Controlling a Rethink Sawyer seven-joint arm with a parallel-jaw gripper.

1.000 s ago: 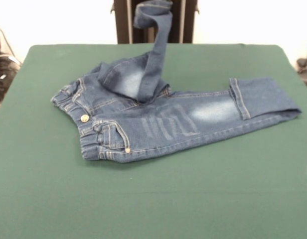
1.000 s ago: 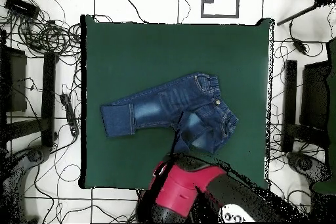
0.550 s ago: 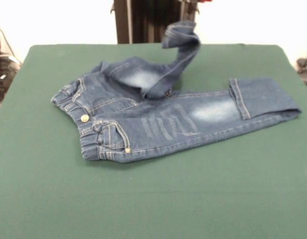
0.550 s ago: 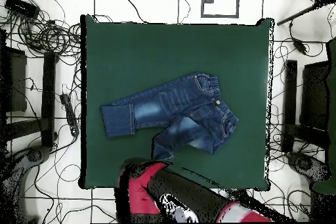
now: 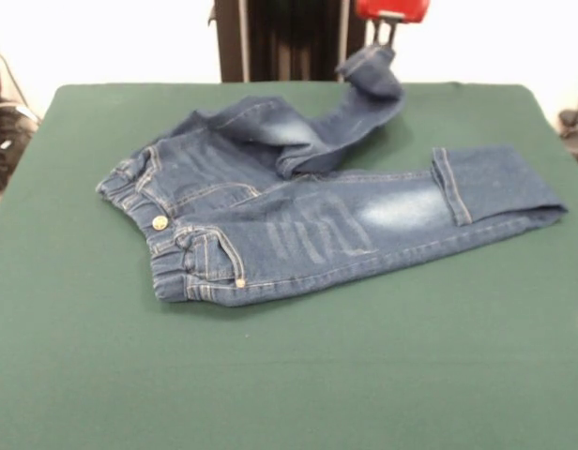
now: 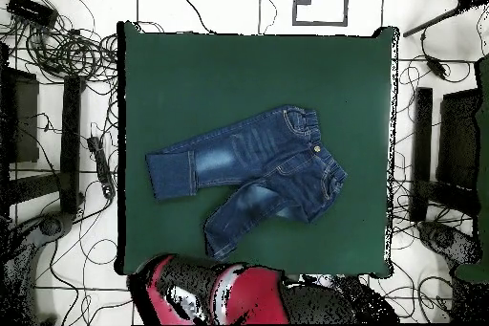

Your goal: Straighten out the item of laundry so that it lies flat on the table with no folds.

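Note:
The item of laundry, a small pair of blue jeans (image 5: 298, 225), lies in the middle of the green table (image 5: 289, 394), waistband at the left. One leg stretches right with its end folded back over itself (image 5: 495, 183). The other leg runs toward the far edge, its cuff (image 5: 372, 70) lifted off the table. My gripper (image 5: 381, 42) is shut on that cuff, under its red body. In the overhead view the jeans (image 6: 258, 164) show that leg drawn out toward the bottom edge of the table (image 6: 239, 64), beside my red arm (image 6: 239, 293).
Black stands (image 6: 67, 141) and tangled cables (image 6: 67, 50) lie on the floor left of the table in the overhead view. More stands (image 6: 425, 150) are on its right. A dark pedestal (image 5: 289, 37) rises behind the far edge.
The held leg has come down from high above the jeans and been drawn out toward the far right of the front view. It is unfolded off the seat. The arm has drawn back.

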